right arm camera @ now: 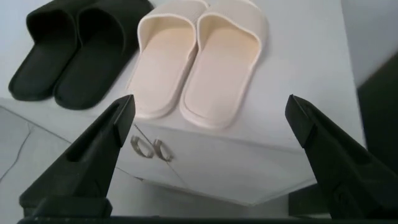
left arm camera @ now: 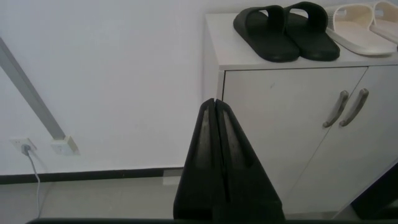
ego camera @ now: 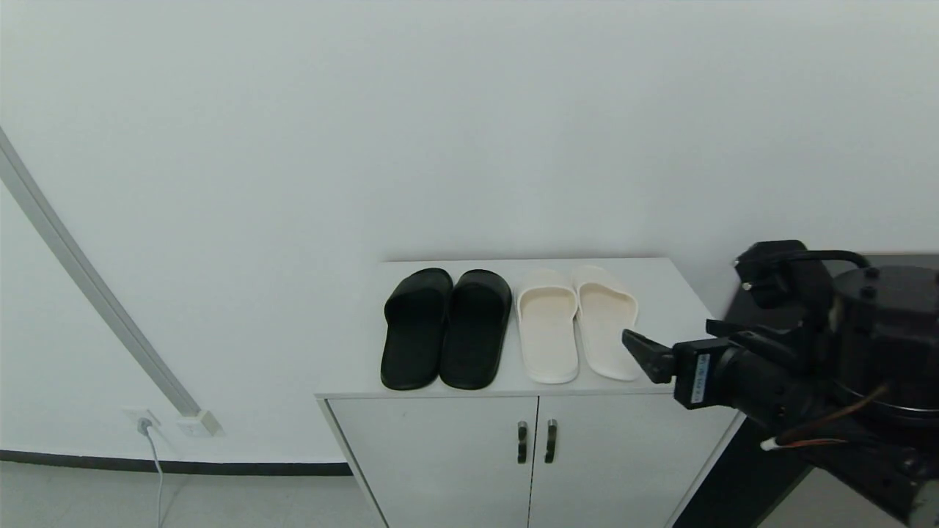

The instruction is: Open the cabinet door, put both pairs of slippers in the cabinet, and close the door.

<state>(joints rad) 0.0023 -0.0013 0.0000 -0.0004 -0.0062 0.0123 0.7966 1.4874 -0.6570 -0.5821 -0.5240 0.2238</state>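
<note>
Two cabinet doors (ego camera: 440, 458) are shut in the head view, their handles (ego camera: 522, 442) below and left of the right pincer (ego camera: 647, 356). Left wrist view: left pincer (left arm camera: 215, 109) clenched and empty, black slippers (left arm camera: 286, 31) ahead of it. Right wrist view: right pincer (right arm camera: 211, 106) released, white slippers (right arm camera: 199, 59) just beyond. It should drop squarely onto one handle before pulling.

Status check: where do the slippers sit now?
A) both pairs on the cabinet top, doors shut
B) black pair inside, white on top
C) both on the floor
A: black slippers and white slippers lie side by side on the cabinet top, above shut doors.
</note>
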